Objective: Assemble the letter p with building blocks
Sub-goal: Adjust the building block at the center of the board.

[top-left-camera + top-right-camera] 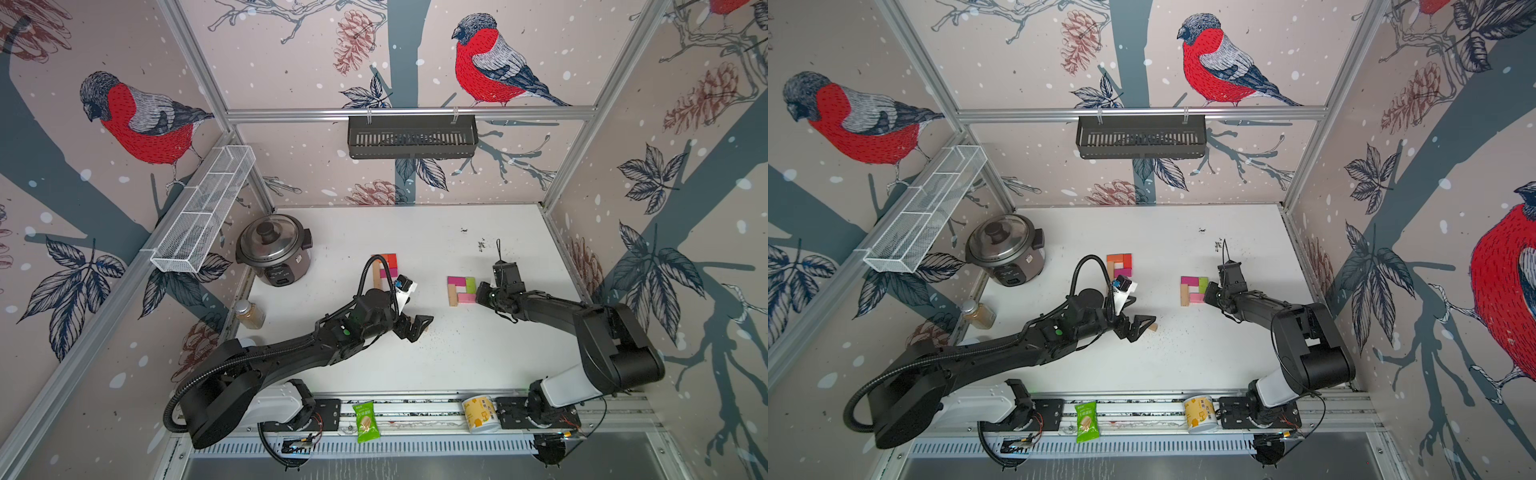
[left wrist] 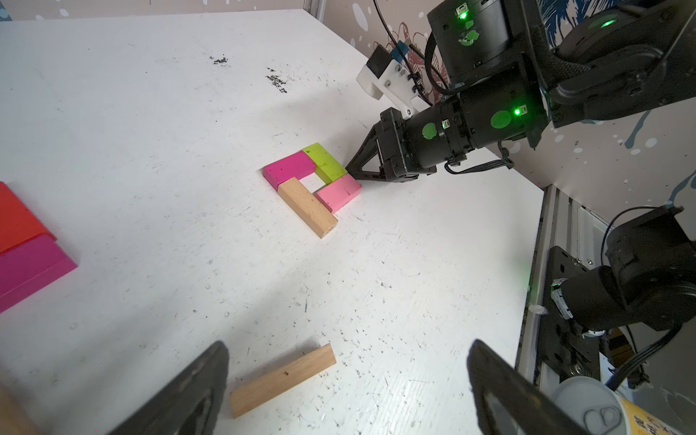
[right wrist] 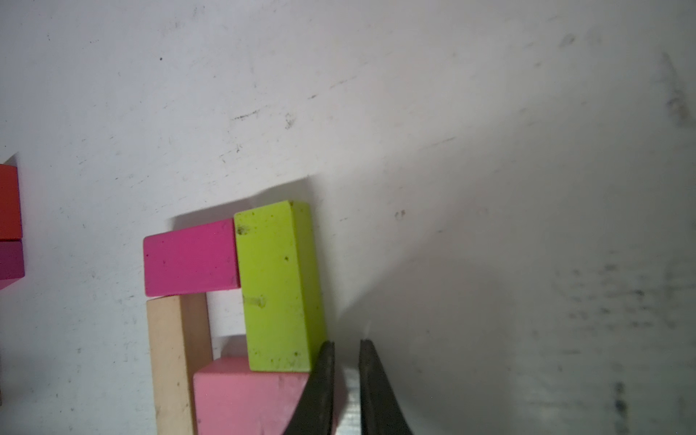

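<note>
A letter p of building blocks (image 1: 461, 291) lies flat on the white table: a magenta block (image 3: 192, 258), a lime-green block (image 3: 278, 286), a pink block (image 3: 244, 399) and a tan stem (image 3: 169, 357). My right gripper (image 3: 346, 344) has its jaws almost together with nothing between them. Its tips sit right beside the lime-green and pink blocks, on their outer side. A loose tan block (image 2: 282, 380) lies on the table under my left gripper (image 2: 349, 344). That gripper is wide open, and the block lies near one finger. In both top views this block is mostly hidden under the left gripper (image 1: 420, 329).
A second flat group of orange, red, magenta and tan blocks (image 1: 385, 266) lies behind the left arm. A rice cooker (image 1: 274, 249) and a jar (image 1: 249, 314) stand at the left. A green snack packet (image 1: 366, 420) and a yellow can (image 1: 480, 414) rest on the front rail.
</note>
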Controlling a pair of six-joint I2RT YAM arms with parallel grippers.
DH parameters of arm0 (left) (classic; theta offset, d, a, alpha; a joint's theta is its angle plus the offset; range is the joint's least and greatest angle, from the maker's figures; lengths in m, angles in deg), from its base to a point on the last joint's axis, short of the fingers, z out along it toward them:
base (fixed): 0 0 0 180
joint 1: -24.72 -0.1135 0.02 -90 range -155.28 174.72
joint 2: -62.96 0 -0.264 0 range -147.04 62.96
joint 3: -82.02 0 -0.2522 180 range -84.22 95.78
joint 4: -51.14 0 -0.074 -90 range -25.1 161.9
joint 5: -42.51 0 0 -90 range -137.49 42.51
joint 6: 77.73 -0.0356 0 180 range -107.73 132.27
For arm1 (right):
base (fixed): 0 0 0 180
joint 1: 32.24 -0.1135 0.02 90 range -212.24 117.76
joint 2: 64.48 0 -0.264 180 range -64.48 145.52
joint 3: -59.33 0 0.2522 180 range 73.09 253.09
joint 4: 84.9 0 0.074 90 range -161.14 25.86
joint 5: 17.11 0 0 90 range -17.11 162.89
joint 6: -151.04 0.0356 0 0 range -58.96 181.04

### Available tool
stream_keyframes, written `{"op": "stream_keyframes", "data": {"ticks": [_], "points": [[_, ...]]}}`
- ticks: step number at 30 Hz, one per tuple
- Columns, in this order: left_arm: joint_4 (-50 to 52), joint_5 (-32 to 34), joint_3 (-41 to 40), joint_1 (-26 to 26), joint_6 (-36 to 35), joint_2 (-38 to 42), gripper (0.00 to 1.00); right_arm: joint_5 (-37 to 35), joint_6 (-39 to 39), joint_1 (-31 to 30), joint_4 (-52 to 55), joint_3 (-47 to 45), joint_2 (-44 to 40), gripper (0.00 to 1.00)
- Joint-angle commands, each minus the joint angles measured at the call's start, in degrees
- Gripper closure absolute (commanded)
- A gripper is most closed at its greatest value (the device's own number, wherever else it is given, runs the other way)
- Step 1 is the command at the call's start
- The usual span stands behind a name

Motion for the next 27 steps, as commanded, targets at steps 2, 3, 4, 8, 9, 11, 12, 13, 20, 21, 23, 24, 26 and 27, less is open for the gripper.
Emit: {"op": "stream_keyframes", "data": {"ticks": [2,3,4,8,9,11,12,13,20,21,23,24,26,27], "points": [[-2.5,-0.6,0.4,0.1,0.0,-0.1,0.03,0.1,-0.5,-0.3,1.5,0.3,0.4,0.83],[-2.5,-0.6,0.4,0.1,0.1,0.0,0.03,0.1,-0.6,-0.3,1.5,0.2,0.4,0.83],[-2.5,-0.6,0.5,0.1,0.0,-0.1,0.03,0.1,-0.6,-0.4,1.5,0.3,0.4,0.83],[-2.5,-0.7,0.5,0.1,0.1,-0.3,0.03,-0.2,-0.7,-0.6,1.6,0.4,0.6,0.82],[-2.4,-0.7,0.6,0.1,0.0,-0.4,0.03,-0.3,-0.6,-0.5,1.6,0.5,0.6,0.82],[-2.4,-0.7,0.5,0.1,0.0,-0.4,0.03,-0.2,-0.6,-0.7,1.7,0.6,0.8,0.82],[-2.4,-0.7,0.6,0.1,0.0,-0.4,0.03,-0.3,-0.7,-0.7,1.8,0.7,0.8,0.82],[-2.4,-0.7,0.6,0.1,0.1,-0.4,0.03,-0.4,-0.7,-0.7,1.8,0.7,0.9,0.82],[-2.3,-0.7,0.7,0.1,0.0,-0.4,0.03,-1.1,-0.6,-0.8,2.1,0.8,0.9,0.82],[-2.3,-0.7,0.6,0.1,0.0,-0.4,0.03,-1.4,-0.5,-0.7,2.2,0.8,1.0,0.82],[-2.2,-0.7,0.6,0.1,0.0,-0.5,0.03,-2.2,-0.3,-0.7,2.7,0.9,0.9,0.81],[-2.2,-0.7,0.8,0.1,0.0,-0.5,0.03,-2.4,0.0,-0.6,2.8,0.9,0.8,0.81],[-2.1,-0.3,0.8,0.1,0.1,-0.7,0.03,-2.2,0.8,0.2,3.1,1.2,0.9,0.81],[-1.9,0.0,0.9,0.1,0.2,-0.7,0.03,-1.4,1.4,0.9,3.0,1.3,1.0,0.80]]}}
